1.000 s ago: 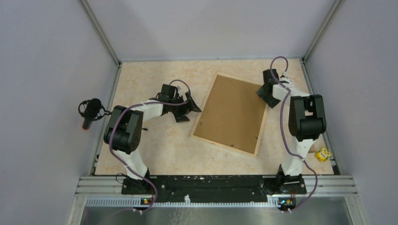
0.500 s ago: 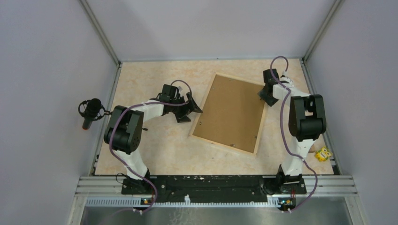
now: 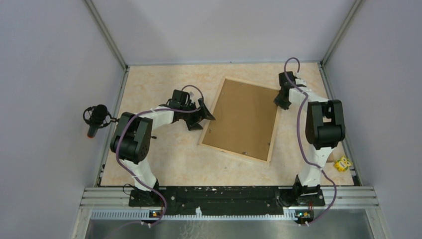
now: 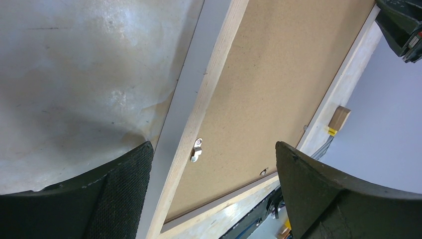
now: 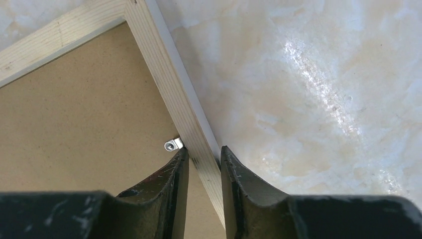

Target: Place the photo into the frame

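- The frame (image 3: 234, 153) lies back-up and skewed on the table (image 3: 164, 84), with the brown backing board (image 3: 243, 118) sitting inside its pale strips.
- The right gripper (image 5: 201, 152) pinches the frame's right strip near the far corner, one finger on each side, just beside a metal clip (image 5: 173, 144).
- The left gripper (image 4: 213, 145) is spread wide at the frame's left edge, not touching it.
- Bare table shows to the left of the frame and on its near side; the right side is tighter.
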Available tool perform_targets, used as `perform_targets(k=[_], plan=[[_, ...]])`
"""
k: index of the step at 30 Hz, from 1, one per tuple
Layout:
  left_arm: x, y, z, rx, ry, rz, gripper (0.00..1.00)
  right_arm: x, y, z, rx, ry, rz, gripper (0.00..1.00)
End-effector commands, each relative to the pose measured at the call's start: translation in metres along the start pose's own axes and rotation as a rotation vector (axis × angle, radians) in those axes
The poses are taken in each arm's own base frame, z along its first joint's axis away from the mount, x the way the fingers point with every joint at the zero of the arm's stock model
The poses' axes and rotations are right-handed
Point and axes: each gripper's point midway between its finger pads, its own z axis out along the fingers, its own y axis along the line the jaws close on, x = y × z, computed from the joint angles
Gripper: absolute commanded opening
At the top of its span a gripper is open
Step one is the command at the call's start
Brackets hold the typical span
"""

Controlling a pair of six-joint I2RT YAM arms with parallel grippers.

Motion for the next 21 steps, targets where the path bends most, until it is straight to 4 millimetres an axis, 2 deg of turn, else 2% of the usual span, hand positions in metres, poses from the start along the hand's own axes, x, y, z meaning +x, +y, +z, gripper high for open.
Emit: perform_targets(k=[1, 8, 13, 14, 16, 17, 19, 21], plan=[[-0.010, -0.018, -0.004, 0.045, -0.035, 0.044, 0.95, 0.004, -0.008, 0.010, 0.057, 0.002, -0.144, 0.26], [-0.015, -0.019, -0.008, 0.029, -0.066, 0.068, 0.95, 0.001, 0.002, 0.016, -0.021, -0.032, -0.200, 0.00], [-0.031, -0.032, -0.026, -0.005, -0.151, 0.173, 0.98, -0.002, 0.005, 0.003, -0.070, -0.051, -0.238, 0.01], [-0.036, -0.036, -0.033, -0.028, -0.185, 0.218, 0.98, -0.006, 0.007, -0.005, -0.091, -0.069, -0.241, 0.05], [-0.046, -0.046, -0.047, -0.080, -0.260, 0.305, 0.98, -0.008, 0.009, -0.013, -0.127, -0.088, -0.248, 0.37], [-0.050, -0.048, -0.054, -0.115, -0.294, 0.337, 0.98, -0.009, 0.012, -0.017, -0.153, -0.097, -0.249, 0.45], [-0.056, -0.056, -0.068, -0.191, -0.380, 0.395, 0.98, -0.010, 0.017, -0.023, -0.195, -0.106, -0.252, 0.54], [-0.053, -0.064, -0.078, -0.258, -0.450, 0.440, 0.98, -0.009, 0.019, -0.028, -0.220, -0.106, -0.258, 0.62]])
